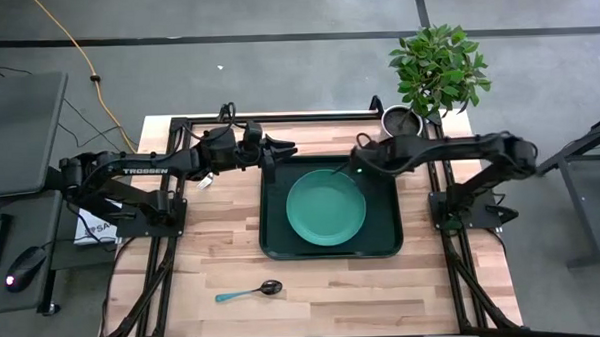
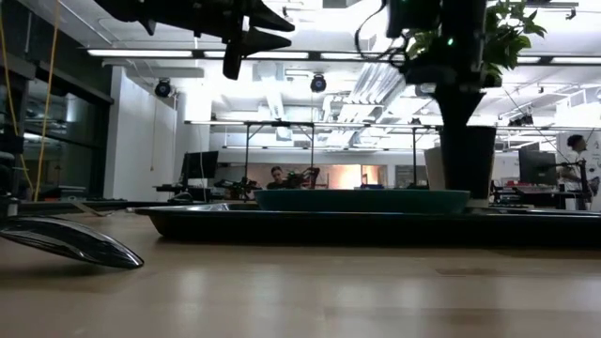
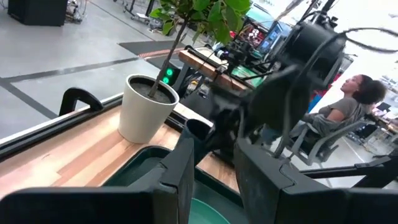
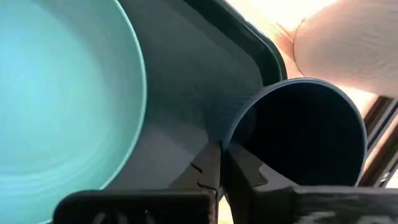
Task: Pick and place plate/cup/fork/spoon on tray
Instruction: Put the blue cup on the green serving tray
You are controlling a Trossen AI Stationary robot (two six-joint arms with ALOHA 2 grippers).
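Note:
The teal plate (image 1: 325, 206) (image 2: 362, 200) lies flat in the dark green tray (image 1: 267, 240) (image 2: 282, 223) at the table's middle. My right gripper (image 1: 360, 167) (image 4: 222, 152) hangs over the tray's far right corner, shut on the black cup (image 4: 298, 137) (image 2: 467, 160). My left gripper (image 1: 284, 147) (image 3: 214, 180) hovers level over the tray's far left corner, open, with nothing between its fingers. The spoon (image 1: 249, 290) (image 2: 70, 242) lies on the wood near the front edge. The fork lies on the wood under my left arm. My right gripper pinches the cup's rim (image 4: 231, 144) on the side facing the plate, one finger (image 4: 249, 165) inside the cup and the other outside. The fingers point steeply down from above. The cup stands mouth up. The tray's rim hides its bottom, so I cannot tell whether it rests there.
A white plant pot (image 1: 403, 120) (image 3: 146, 109) stands just beyond the tray's far right corner, close to the cup. Black frame rails (image 1: 278, 117) run along the table's far edge. Bare wood lies around the spoon. A seated person (image 3: 348, 106) shows beyond the table.

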